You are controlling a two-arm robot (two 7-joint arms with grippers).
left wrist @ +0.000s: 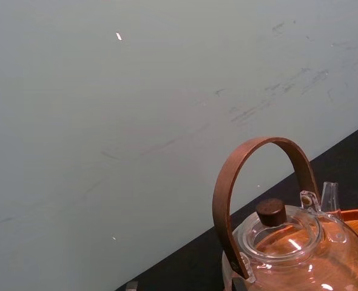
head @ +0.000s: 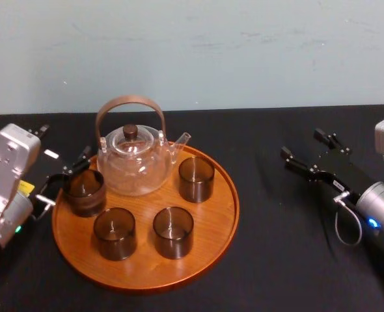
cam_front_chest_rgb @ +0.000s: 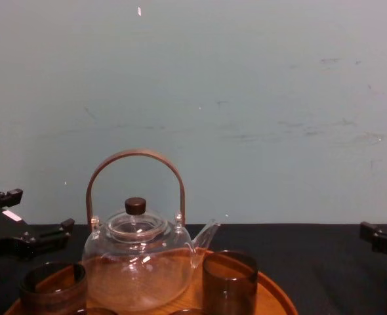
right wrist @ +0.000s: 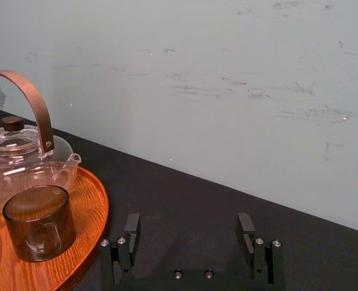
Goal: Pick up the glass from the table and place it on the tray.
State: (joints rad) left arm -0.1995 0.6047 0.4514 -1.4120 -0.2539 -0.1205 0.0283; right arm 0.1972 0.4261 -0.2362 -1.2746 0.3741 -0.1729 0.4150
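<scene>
Glass teapot [cam_front_chest_rgb: 138,262] on the tray [cam_front_chest_rgb: 275,293], dark glass [cam_front_chest_rgb: 52,283] at its left

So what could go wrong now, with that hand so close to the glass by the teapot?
The left hand, fingers spread, sits right beside the glass at the left rim of the tray. If it pulls away crookedly, a finger could clip the glass and tip it over the rim. The teapot stands close on the other side, so a nudge might knock the glass against it. The right hand is parked open off to the right, so it probably poses no risk.

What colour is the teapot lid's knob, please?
Dark brown knob, clearest in the left wrist view.
</scene>
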